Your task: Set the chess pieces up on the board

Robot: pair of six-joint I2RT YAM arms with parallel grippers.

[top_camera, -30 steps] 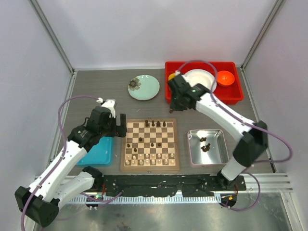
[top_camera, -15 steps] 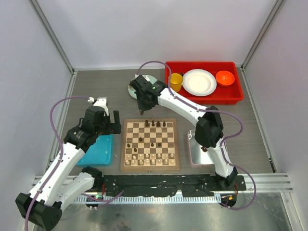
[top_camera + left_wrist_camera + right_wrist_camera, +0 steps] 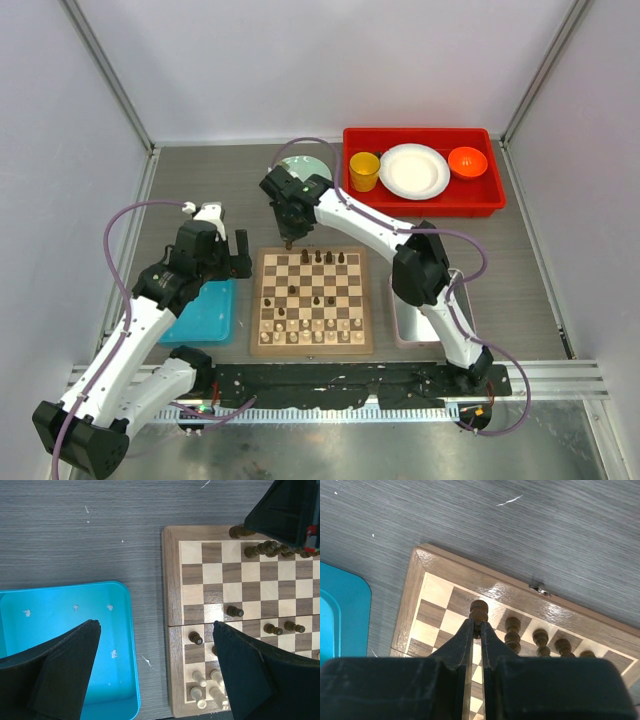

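Observation:
The board (image 3: pixel 258 300) lies mid-table, with dark chess pieces (image 3: pixel 323 258) along its far row, a few more mid-board, and cream chess pieces (image 3: pixel 310 331) in the near rows. My right gripper (image 3: pixel 290 240) hangs over the board's far left corner. In the right wrist view the gripper (image 3: pixel 477 626) is shut on a dark chess piece (image 3: pixel 479 610) above the far-row squares, next to other dark pieces (image 3: pixel 512 630). My left gripper (image 3: pixel 245 256) is open, just left of the board. In the left wrist view the gripper (image 3: pixel 155 630) straddles the board's edge (image 3: pixel 172 580), empty.
A blue tray (image 3: pixel 205 315) lies left of the board, under the left arm, and shows bare in the left wrist view (image 3: pixel 65 645). A silver tray (image 3: pixel 402 322) sits right of the board, mostly hidden by the right arm. A red bin (image 3: pixel 420 208) at the back right holds a yellow cup (image 3: pixel 364 171), a white plate (image 3: pixel 414 171) and an orange bowl (image 3: pixel 467 161). A green plate (image 3: pixel 312 163) lies behind the right gripper.
The right arm has swung left from the red bin to the board's far left corner, jaws shut throughout. The left arm shifted slightly left, then held still.

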